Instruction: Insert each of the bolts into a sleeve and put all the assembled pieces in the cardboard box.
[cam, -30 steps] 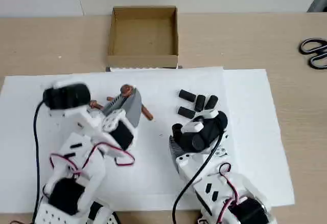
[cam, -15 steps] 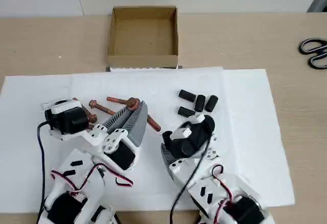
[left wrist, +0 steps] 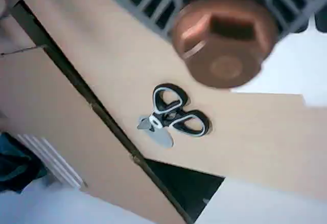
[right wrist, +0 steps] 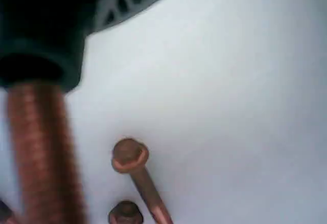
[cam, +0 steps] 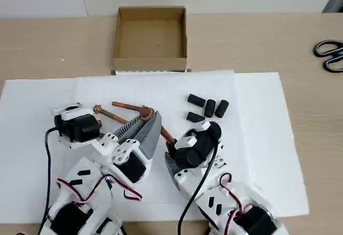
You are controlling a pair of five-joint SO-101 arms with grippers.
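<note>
The copper bolt (cam: 161, 128) is held up over the white paper (cam: 257, 138), in the middle, between the two hands. The left hand (cam: 149, 114) is closed tight on the bolt's head end. The right hand (cam: 172, 153) is closed on a black sleeve (right wrist: 41, 45). From the right wrist view, the bolt's thread meets the mouth of the sleeve. I think the tip is just inside, but I cannot tell how deep.

So the step in hand looks like putting this bolt into this sleeve. Next, I think, the bolt must be pushed straight along its own line so it does not jam, until the sleeve sits well on it. Then one hand has to let go and the other has to carry the piece to the cardboard box (cam: 150, 63). The box sits at the far side of the table (cam: 53, 42), with nothing in it yet.

At least two loose bolts (cam: 115, 115) lie on the paper just left of the left hand. A bump there could roll them. Four loose sleeves (cam: 209, 107) lie just beyond the right hand. Between the hands and the box there is room to move, but the piece must go up over the box's near wall. The scissors (cam: 328, 55) lie far off to the right.
</note>
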